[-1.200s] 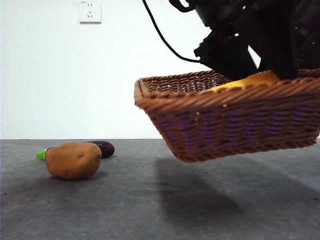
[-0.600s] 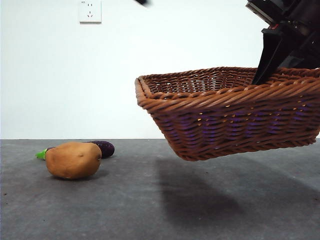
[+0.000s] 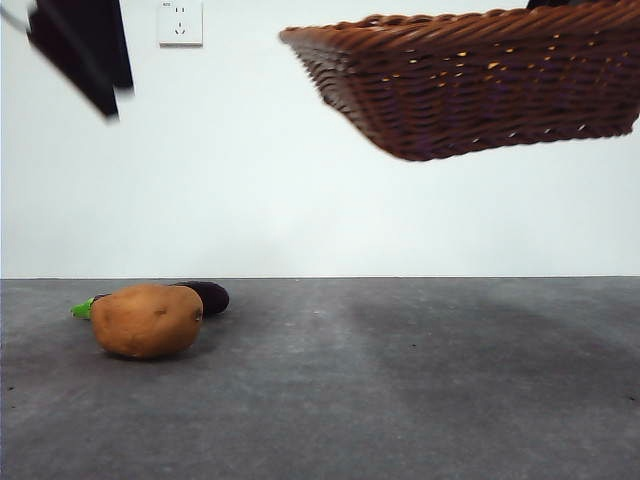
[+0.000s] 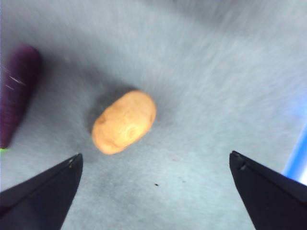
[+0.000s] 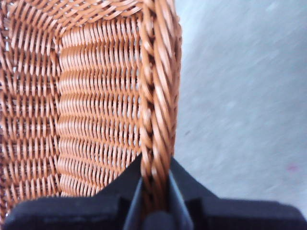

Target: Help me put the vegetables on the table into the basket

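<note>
Front view: basket (image 3: 480,85) held high above the bench (image 3: 400,380); potato (image 3: 147,320) and eggplant (image 3: 205,296) lie close together, well apart from it.
Left wrist view: left pincer (image 4: 153,191) gapes wide and empty over the potato (image 4: 124,122); next, judged: descend and straddle it.
Right wrist view: right pincer (image 5: 156,201) clamps the basket rim (image 5: 158,96).

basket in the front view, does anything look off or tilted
Yes. The basket hangs high above the table, tilted, held only at its rim by the right gripper, jaws shut on the braid. The potato and eggplant lie on the table below the open left gripper.
</note>
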`<state>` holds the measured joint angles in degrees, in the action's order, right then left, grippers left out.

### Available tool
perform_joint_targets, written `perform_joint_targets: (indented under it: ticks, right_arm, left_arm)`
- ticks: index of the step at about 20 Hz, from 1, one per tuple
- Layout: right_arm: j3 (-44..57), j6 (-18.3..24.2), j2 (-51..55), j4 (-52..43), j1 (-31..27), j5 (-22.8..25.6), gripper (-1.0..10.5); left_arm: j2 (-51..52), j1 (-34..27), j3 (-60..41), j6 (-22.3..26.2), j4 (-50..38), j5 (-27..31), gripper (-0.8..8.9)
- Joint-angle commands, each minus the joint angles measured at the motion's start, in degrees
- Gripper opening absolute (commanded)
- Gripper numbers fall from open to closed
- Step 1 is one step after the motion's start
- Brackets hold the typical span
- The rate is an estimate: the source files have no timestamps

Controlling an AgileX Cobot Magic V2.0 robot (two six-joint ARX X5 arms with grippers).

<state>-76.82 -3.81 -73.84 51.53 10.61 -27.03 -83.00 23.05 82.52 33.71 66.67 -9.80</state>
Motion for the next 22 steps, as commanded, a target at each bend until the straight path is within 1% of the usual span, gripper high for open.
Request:
perform_joint_targets:
  ticks: [1,3,4,10,14,22]
  right_arm:
    - [-1.6,1.7,0.5,1.0,-1.4,-0.7,-0.1]
    - [-1.7,3.2,0.5,2.5,-2.5,-0.7,-0.1]
    - [-1.7,4.0,0.5,3.1,-2.9,-0.7,-0.1]
    - [-1.7,5.5,0.5,3.0,-4.8,-2.5,-0.1]
    - [-1.7,5.8,0.5,2.5,-5.1,-3.1,-0.1]
    - [-1.7,6.1,0.5,2.1,-5.1,-3.0,-0.1]
  left_arm:
    - [-3.5,-0.4,-0.9,2.8,-3.1,0.2,5.39]
    - [-7.0,-0.4,-0.9,3.3,-6.0,1.5,5.40]
    - [-8.8,-0.4,-0.9,4.3,-6.4,1.6,5.40]
    - [-18.4,-0.5,-0.9,5.2,-8.4,2.3,5.40]
    - [-21.6,-0.8,-0.9,6.0,-10.0,2.0,5.40]
    - [-25.6,-1.9,-0.9,5.9,-11.3,1.9,5.30]
